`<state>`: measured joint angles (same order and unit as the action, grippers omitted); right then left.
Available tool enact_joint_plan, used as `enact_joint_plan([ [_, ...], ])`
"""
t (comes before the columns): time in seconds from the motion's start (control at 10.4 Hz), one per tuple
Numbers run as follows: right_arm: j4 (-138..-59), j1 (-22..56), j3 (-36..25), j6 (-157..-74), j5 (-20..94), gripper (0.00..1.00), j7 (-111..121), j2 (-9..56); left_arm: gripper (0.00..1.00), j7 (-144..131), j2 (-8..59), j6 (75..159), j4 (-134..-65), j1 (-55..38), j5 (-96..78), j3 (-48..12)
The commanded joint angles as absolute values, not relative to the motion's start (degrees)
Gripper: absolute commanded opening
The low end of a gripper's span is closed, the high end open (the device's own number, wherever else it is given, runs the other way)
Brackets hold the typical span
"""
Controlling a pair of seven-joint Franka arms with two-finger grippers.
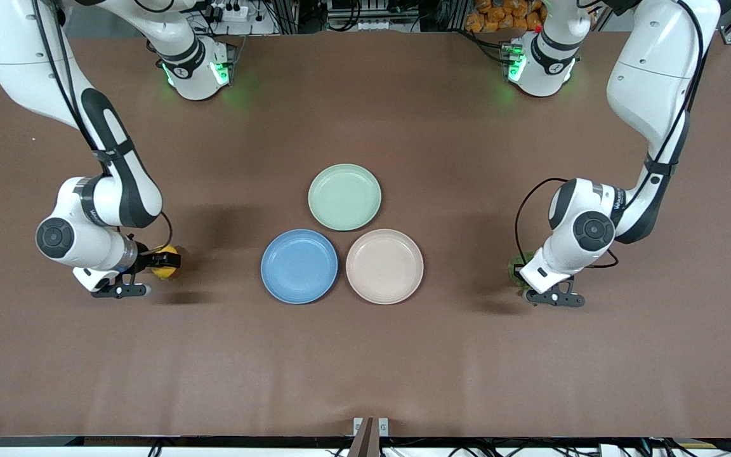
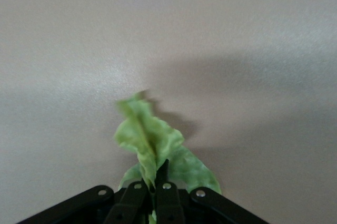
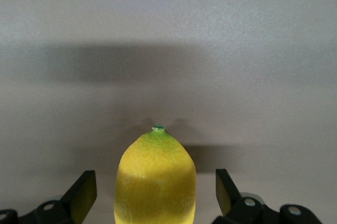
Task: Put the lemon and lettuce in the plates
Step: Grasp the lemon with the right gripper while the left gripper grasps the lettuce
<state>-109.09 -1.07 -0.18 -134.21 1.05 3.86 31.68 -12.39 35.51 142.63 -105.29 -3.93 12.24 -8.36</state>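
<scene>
The green lettuce (image 2: 150,139) lies on the brown table toward the left arm's end, and my left gripper (image 2: 156,183) is shut on its lower edge, fingers pinched together. From the front only a sliver of lettuce (image 1: 516,266) shows beside the left wrist. The yellow lemon (image 3: 155,176) rests on the table toward the right arm's end. My right gripper (image 3: 154,192) is open, one finger (image 3: 84,195) on each side of the lemon with gaps between. The blue plate (image 1: 299,266) and the beige plate (image 1: 384,266) sit empty side by side mid-table.
A pale green plate (image 1: 344,197) sits empty just farther from the front camera than the other two plates, close to both. Bare brown table (image 1: 365,368) lies all around the plates and between them and each arm.
</scene>
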Motion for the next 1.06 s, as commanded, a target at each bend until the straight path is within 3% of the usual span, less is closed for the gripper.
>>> enact_joint_plan([
  [0.0,-109.0,-1.5,0.4,-134.6,1.6,0.92,4.0,32.2,0.00,-17.5,30.6,136.3,-105.1,-6.3,14.2,-8.3],
  [0.29,-107.7,-1.2,1.3,-131.7,1.6,0.00,5.4,31.2,0.00,-24.4,27.1,127.7,-102.1,-10.8,13.7,-8.6],
  [0.68,-90.0,-0.6,4.4,-107.1,6.5,0.00,3.1,29.9,0.00,-39.0,28.6,125.1,-96.3,-16.8,11.1,-11.3],
  [0.96,-85.7,8.9,5.0,-109.6,11.0,0.00,-11.4,30.8,0.00,-46.0,34.1,125.4,-90.5,-22.1,6.9,-11.5],
])
